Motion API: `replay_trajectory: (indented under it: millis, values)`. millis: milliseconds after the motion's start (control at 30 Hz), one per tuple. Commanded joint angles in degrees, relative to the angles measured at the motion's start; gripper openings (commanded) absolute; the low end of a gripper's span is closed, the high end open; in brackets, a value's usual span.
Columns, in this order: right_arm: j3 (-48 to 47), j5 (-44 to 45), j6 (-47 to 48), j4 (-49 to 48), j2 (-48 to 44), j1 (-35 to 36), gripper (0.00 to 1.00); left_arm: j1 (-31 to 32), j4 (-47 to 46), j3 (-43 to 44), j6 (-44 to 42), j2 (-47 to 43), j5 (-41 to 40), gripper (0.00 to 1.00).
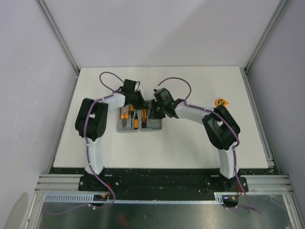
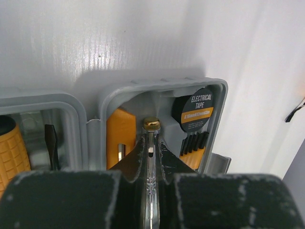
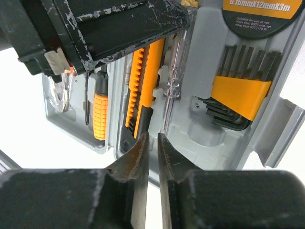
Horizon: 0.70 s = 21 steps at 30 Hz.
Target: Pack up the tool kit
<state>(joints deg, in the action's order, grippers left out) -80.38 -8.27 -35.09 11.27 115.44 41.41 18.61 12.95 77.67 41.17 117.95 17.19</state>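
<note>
left pincer (image 2: 151,145): clamped on tester screwdriver (image 2: 151,125), apparently seating it in the case (image 2: 219,95) slot beneath | right pincer (image 3: 151,140): narrowly parted, empty, case ahead

Left pincer (image 2: 151,148) clamped; right pincer (image 3: 152,139) slightly parted.

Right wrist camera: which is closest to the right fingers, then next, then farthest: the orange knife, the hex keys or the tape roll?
1. Utility knife, just beyond the right fingers, slightly left.
2. Hex keys, farther off, right.
3. Electrical tape roll, top right edge, farthest.
</note>
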Motion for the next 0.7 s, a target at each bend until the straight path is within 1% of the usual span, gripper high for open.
replay_trajectory:
  millis: [0, 167, 300, 500, 667]
  values:
    - [-3.4, 1.4, 0.7, 3.8, -0.3, 0.8, 0.14, 1.2, 8.2, -2.5, -1.3, 1.6, -2.3, 0.00]
    - [-6.4, 3.1, 1.5, 8.0, 1.3, 1.7, 0.09, 1.2, 8.2, -2.5, -1.4, 1.6, -2.4, 0.00]
    - [-6.6, 4.1, 1.3, 10.0, 1.8, 2.5, 0.08, 1.2, 8.2, -2.4, -1.4, 1.8, -2.4, 0.00]
    - [-6.0, 5.4, 0.5, 11.0, 2.4, 3.3, 0.15, 1.3, 8.2, -2.3, -1.4, 2.1, -2.5, 0.00]
    - [-6.3, 6.0, 0.6, 10.9, 3.1, 3.3, 0.13, 1.2, 8.2, -2.5, -1.4, 2.2, -2.5, 0.00]
